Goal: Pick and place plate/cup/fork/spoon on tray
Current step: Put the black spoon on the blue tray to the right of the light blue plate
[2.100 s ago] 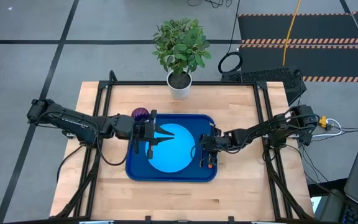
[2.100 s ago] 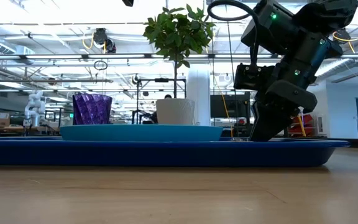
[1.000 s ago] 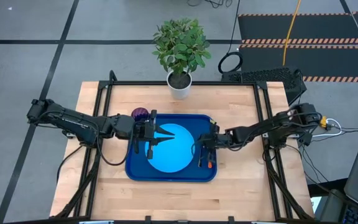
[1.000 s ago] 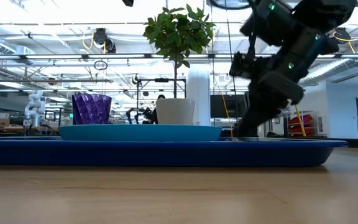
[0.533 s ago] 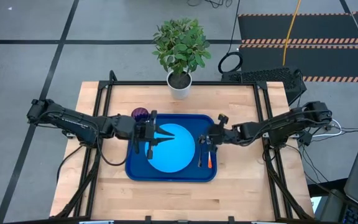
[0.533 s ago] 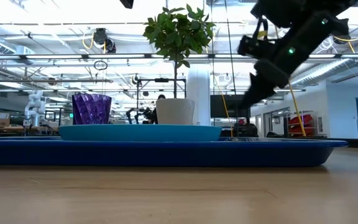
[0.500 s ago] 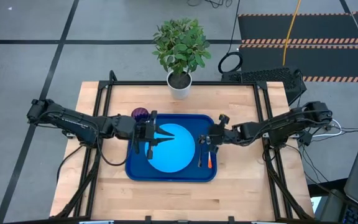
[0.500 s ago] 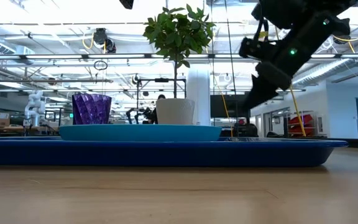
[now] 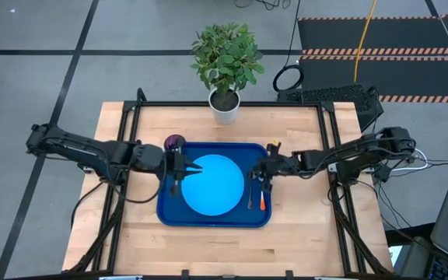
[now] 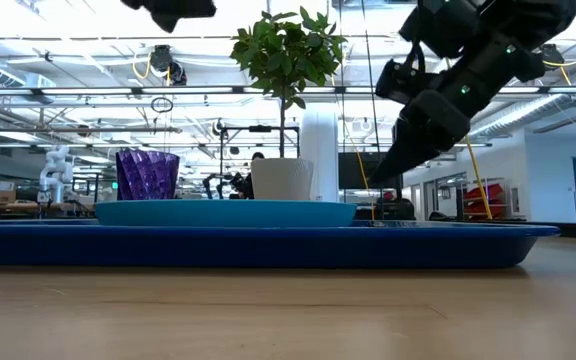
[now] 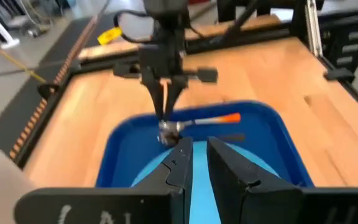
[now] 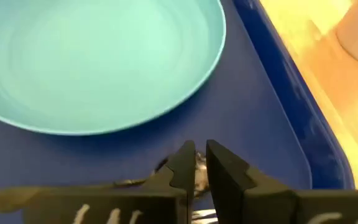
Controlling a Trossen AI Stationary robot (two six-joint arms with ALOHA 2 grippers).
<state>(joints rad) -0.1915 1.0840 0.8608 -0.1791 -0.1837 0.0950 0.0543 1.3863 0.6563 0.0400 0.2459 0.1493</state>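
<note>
The light-blue plate (image 9: 212,185) lies flat in the dark blue tray (image 9: 267,219). The orange-handled fork (image 9: 261,202) and the dark spoon (image 9: 250,196) lie side by side on the tray's floor, right of the plate. The purple cup (image 9: 174,142) stands on the table at the tray's far left corner. My left gripper (image 9: 195,166) is shut and hangs over the plate's left edge. My right gripper (image 9: 257,177) is shut and hangs above the fork's tines (image 12: 197,173), clear of the tray in the low view (image 10: 376,183).
A white pot with a green plant (image 9: 225,105) stands at the table's far edge, behind the tray. Bare wood shows along the table's near edge and on both sides of the tray. Black frame rails run along the left and right sides.
My right gripper has risen off the tray's floor beside the fork and drawn a little toward the far side; it stays shut. The fork and spoon lie still on the tray. My left gripper has drawn back toward the table's left edge, from above the plate's middle to its left edge.
</note>
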